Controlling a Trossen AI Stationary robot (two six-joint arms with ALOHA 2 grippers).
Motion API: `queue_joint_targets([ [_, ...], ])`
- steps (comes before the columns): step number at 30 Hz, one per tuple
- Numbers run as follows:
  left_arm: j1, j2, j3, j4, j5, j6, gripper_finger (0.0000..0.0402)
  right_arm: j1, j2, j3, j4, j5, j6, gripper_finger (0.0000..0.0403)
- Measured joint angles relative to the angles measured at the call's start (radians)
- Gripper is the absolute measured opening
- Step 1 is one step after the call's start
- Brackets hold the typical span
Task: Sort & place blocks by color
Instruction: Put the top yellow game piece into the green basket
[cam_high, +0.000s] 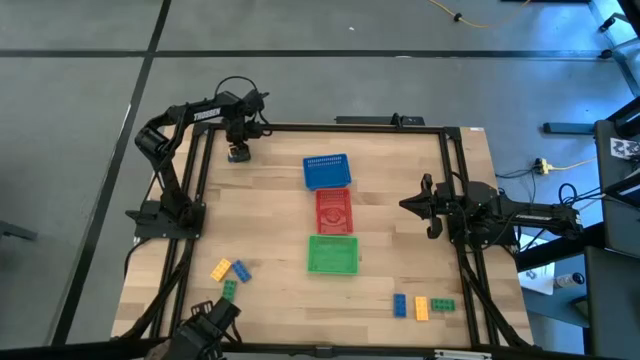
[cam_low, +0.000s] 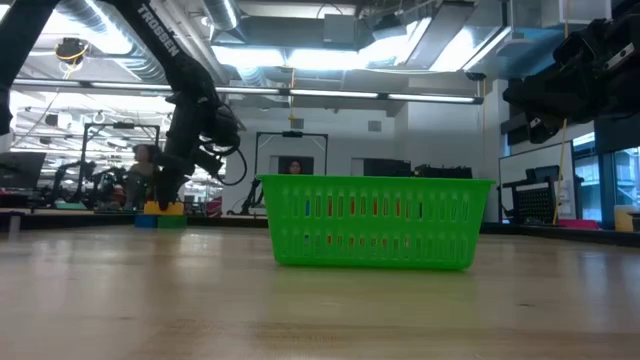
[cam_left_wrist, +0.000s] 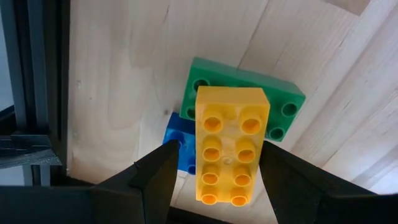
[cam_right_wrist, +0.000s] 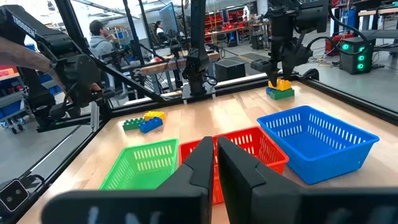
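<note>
From the high view I see the wooden surface (cam_high: 270, 200) with three baskets in a row down its middle: the blue basket (cam_high: 327, 171), the red basket (cam_high: 334, 209) next to it, and the green basket (cam_high: 332, 254) last. My left claw (cam_high: 238, 152) sits at the far corner, to the left of the blue basket. A cluster of blocks (cam_high: 228, 274) lies left of the green basket, and a row of three blocks (cam_high: 421, 306) lies to its right, near the edge. My right claw (cam_high: 430, 207) hangs to the right of the red basket. In the low view the green basket (cam_low: 372, 220) fills the centre, and my left arm comes down well behind it onto a small stack of blocks (cam_low: 160, 212). In the left wrist view my left claw (cam_left_wrist: 214, 180) stands wide, its fingers either side of a yellow block (cam_left_wrist: 229, 144) that rests on a green block (cam_left_wrist: 249, 96) and a blue block (cam_left_wrist: 177, 146); I cannot tell whether the fingers touch it. In the right wrist view my right claw (cam_right_wrist: 215, 155) is closed with nothing in it, pointing at the red basket (cam_right_wrist: 249, 149).
</note>
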Motion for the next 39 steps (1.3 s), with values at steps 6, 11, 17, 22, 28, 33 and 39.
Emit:
queue_joint_targets([
  [6,0.0,0.0,0.0,0.0,0.011,-0.004,0.0213,0.0,0.0,0.0,0.0,0.0,0.0,0.0026],
  [11,0.0,0.0,0.0,-0.003,0.008,-0.005,0.0199,0.0,0.0,0.0,0.0,0.0,0.0,0.0026],
  [17,0.0,0.0,0.0,-0.01,0.007,-0.006,0.0146,0.0,0.0,0.0,0.0,0.0,0.0,0.0026],
  [22,0.0,-0.001,0.0,-0.015,0.0,-0.008,0.0118,0.0,0.0,0.0,0.0,0.0,0.0,0.0026],
  [28,0.0,-0.001,0.0,-0.014,0.0,-0.008,0.0118,0.0,0.0,0.0,0.0,0.0,0.0,0.0026],
  [33,0.005,-0.002,0.023,-0.029,0.007,-0.03,0.0118,0.0,0.0,0.0,0.0,0.0,0.0,0.0026],
  [39,0.011,-0.089,0.104,-0.047,0.025,-0.057,0.0118,0.0,0.0,0.0,0.0,0.0,0.0,0.0026],
])
